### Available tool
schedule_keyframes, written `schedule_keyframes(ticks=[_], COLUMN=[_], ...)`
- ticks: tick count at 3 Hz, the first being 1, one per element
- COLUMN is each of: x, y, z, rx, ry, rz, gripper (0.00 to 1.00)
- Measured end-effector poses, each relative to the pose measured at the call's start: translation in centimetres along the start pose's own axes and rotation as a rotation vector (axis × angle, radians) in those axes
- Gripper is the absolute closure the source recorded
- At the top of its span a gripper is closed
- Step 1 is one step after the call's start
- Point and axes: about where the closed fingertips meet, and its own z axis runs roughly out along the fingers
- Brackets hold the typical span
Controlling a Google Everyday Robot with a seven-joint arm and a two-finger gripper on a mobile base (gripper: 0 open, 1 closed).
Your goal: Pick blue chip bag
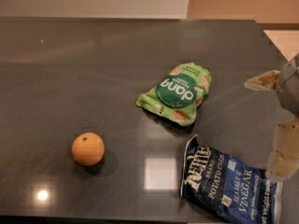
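Observation:
The blue chip bag (229,185) lies flat on the dark table (93,69) at the front right, a crinkly navy bag with white lettering, its lower end cut off by the picture's edge. My gripper (274,118) is at the right edge of the view, above and just right of the bag. It is open and empty. One pale finger (260,80) points left and the other finger (284,154) hangs beside the bag's right corner.
A bright green "dang" pouch (177,93) lies just behind the blue bag, near the table's middle right. An orange (88,149) sits at the front left. The table's right edge (275,45) runs close to the gripper.

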Motion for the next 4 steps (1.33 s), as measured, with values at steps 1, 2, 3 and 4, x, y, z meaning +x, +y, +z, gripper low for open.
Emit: schedule_keyframes(ticks=[1,2,3,4], x=[0.8,1.6,2.2,2.3], y=[2.5,4.2,4.9,5.5], z=[2.3,4.5,6.7,8.5], rx=[-0.040,-0.067,-0.085,-0.109], ry=[0.000,-0.005,-0.020,-0.028], rz=[-0.005,-0.008,0.019,0.050], gripper=[0.00,0.00,0.00,0.00])
